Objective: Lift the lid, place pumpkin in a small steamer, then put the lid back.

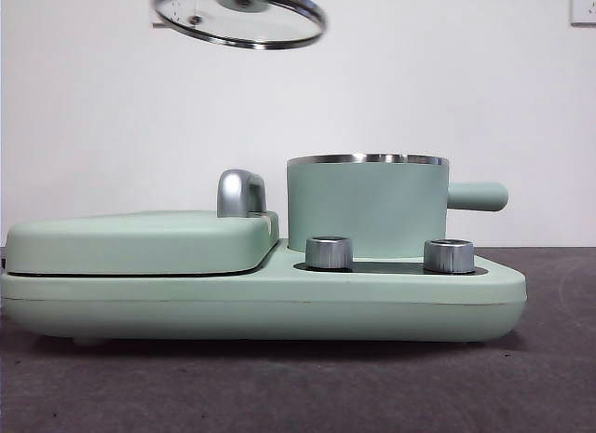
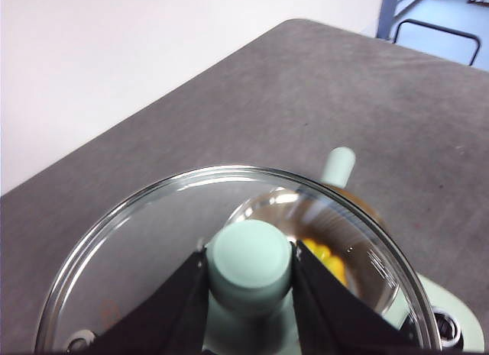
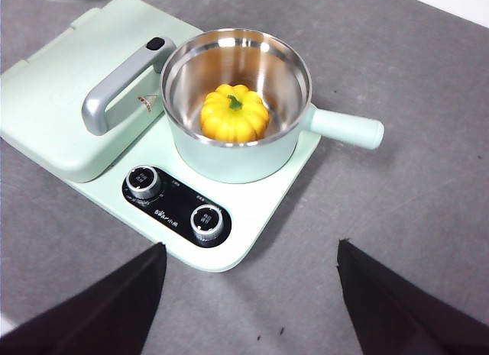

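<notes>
The glass lid [image 1: 240, 16] hangs tilted in the air, high above the flat cover and left of the small steamer [image 1: 368, 208]. My left gripper [image 2: 250, 275] is shut on the lid's mint-green knob [image 2: 249, 257]; the lid's rim [image 2: 229, 174] rings it. The pumpkin [image 3: 233, 112] sits upright inside the open steamer [image 3: 237, 103]; a yellow patch of it [image 2: 325, 256] shows through the glass. My right gripper [image 3: 252, 294] is open and empty, above the table on the knob side of the appliance.
The steamer stands on a mint-green appliance base [image 1: 279, 298] with two chrome dials [image 1: 329, 252] [image 1: 448, 256]. A flat rectangular cover [image 1: 140, 239] with a chrome handle [image 1: 240, 193] is beside it. The steamer's side handle [image 1: 477, 196] sticks out to the right.
</notes>
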Action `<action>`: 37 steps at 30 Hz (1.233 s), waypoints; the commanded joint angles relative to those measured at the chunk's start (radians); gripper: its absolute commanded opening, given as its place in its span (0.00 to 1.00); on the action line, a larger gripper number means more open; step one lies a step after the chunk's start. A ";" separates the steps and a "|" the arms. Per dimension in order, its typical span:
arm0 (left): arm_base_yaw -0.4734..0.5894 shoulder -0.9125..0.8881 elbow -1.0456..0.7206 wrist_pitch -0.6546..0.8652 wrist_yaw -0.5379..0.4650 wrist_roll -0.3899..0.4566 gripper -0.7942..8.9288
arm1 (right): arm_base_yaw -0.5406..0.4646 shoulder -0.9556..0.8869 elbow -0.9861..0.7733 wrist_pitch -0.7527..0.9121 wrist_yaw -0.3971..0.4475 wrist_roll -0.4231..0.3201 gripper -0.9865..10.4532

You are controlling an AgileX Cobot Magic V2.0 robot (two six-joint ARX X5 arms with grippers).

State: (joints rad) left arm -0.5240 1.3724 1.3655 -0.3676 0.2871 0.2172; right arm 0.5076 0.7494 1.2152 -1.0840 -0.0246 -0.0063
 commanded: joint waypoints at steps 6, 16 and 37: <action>-0.083 0.130 0.031 0.163 0.006 -0.002 0.10 | 0.006 -0.136 -0.025 -0.050 0.008 0.103 0.39; -0.143 0.264 0.031 0.335 0.006 -0.048 0.10 | 0.006 -0.203 -0.025 -0.119 0.007 0.135 0.39; -0.145 0.375 0.031 0.405 0.006 -0.090 0.10 | 0.006 -0.203 -0.025 -0.125 0.018 0.138 0.39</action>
State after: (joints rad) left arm -0.6590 1.7351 1.3655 0.0113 0.2874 0.1371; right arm 0.5076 0.5438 1.1801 -1.2160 -0.0132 0.1211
